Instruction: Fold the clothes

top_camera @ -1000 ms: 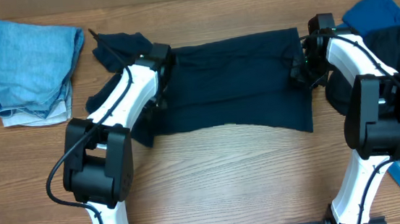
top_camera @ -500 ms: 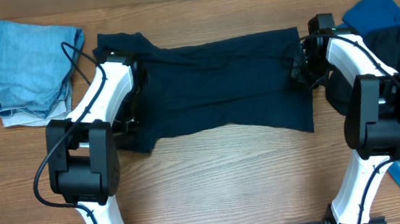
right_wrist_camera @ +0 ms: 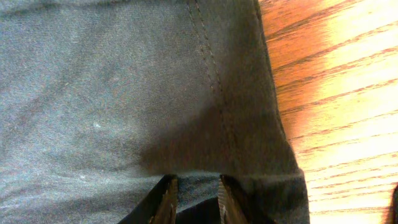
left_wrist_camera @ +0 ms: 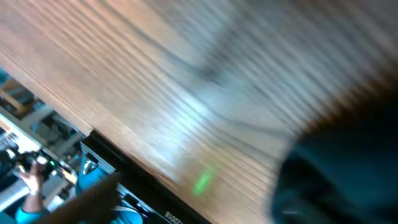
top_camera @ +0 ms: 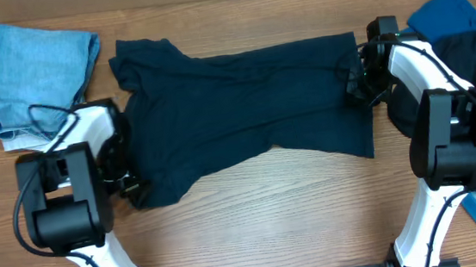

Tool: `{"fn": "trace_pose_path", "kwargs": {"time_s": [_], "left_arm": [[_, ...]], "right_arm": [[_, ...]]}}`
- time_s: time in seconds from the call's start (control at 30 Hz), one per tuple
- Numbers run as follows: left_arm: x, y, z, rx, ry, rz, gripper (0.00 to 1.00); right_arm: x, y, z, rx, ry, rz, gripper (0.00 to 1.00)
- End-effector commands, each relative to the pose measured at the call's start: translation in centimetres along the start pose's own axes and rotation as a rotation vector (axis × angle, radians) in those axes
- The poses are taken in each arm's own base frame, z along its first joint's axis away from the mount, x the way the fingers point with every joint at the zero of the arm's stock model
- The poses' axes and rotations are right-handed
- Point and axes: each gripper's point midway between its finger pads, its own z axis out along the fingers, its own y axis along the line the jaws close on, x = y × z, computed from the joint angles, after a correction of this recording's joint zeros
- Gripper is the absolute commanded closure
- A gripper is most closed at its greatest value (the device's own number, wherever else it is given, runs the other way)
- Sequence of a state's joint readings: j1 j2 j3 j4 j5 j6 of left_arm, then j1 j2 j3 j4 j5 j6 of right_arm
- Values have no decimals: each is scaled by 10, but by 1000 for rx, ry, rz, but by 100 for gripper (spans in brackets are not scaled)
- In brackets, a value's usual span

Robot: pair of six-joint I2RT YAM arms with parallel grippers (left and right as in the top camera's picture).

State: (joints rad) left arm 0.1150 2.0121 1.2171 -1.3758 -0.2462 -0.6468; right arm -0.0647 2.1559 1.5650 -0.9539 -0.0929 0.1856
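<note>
A dark navy shirt (top_camera: 244,107) lies spread flat across the middle of the table, with one sleeve at the far left. My right gripper (top_camera: 356,80) sits at its right edge. In the right wrist view that gripper (right_wrist_camera: 196,198) is partly open at the shirt (right_wrist_camera: 124,93) just inside the stitched hem. My left gripper (top_camera: 130,184) is low at the shirt's near left corner, and its jaws are too dark to read. The left wrist view is motion-blurred, showing wood and a dark patch of shirt (left_wrist_camera: 336,180).
A folded pale blue stack (top_camera: 39,82) sits at the far left. A pile with a bright blue garment (top_camera: 443,12) and a dark one (top_camera: 473,52) lies at the right, behind my right arm. The table's front edge (left_wrist_camera: 143,186) runs close to my left gripper.
My left arm has swung from the shirt's upper left down to its near left corner, and the shirt's left side now lies spread out. The right arm has not moved.
</note>
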Motion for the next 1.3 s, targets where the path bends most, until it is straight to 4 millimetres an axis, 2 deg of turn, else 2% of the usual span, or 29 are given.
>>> {"fn": "trace_pose_path", "kwargs": {"time_s": [0.0,0.07,0.13,0.2,0.27,0.33,0.47,0.57,0.6,0.63,0.67,0.7,0.77,0.87,0.9,0.97,1.03,1.07,1.2,1.27], "left_arm": [[-3,15,-1,6,-3,1,0],[-2,25,-7,-13,-25,-1,0],[-4,28,-21,27,-76,-21,0],[-8,46,-54,81,-198,-78,0],[-4,63,-76,210,-268,-164,0],[-1,77,-84,311,-279,-236,0],[-2,91,-78,340,-247,-288,0],[-10,60,-94,486,-287,-178,10],[-13,46,-104,529,-325,-110,23],[-14,30,-114,572,-365,-30,86],[-12,12,-125,620,-395,48,96],[-6,-6,-135,649,-434,157,96],[4,-29,-141,629,-471,282,96],[15,-62,-140,622,-497,416,96],[18,-80,-136,616,-513,464,96],[16,-105,-128,614,-542,509,96],[3,-132,-117,620,-575,531,96],[-2,-140,-104,605,-549,536,96],[-6,-152,-62,528,-435,582,96],[0,-147,-50,491,-382,593,96]], "right_arm": [[0,-8,-2,39,-10,0,73],[0,-8,-2,39,-10,0,73],[0,-8,-2,38,-11,0,72],[0,-8,-2,39,-10,0,72],[0,-8,-2,39,-10,0,72],[0,-8,-2,39,-10,0,72],[0,-8,-2,39,-10,0,72],[-1,-8,-2,38,-13,0,72],[-1,-8,-2,38,-13,0,72],[-1,-8,-2,38,-13,0,72],[-1,-8,-2,38,-13,0,72],[-1,-8,-2,38,-14,0,72],[-1,-8,-2,37,-17,0,72],[-2,-8,-2,37,-18,0,72],[-2,-8,-2,37,-18,0,71],[-2,-8,-2,37,-17,0,72],[-2,-8,-2,37,-17,0,72],[-1,-8,-2,37,-17,0,72],[-1,-8,-2,37,-17,-1,72],[-1,-8,-2,38,-14,0,72]]}}
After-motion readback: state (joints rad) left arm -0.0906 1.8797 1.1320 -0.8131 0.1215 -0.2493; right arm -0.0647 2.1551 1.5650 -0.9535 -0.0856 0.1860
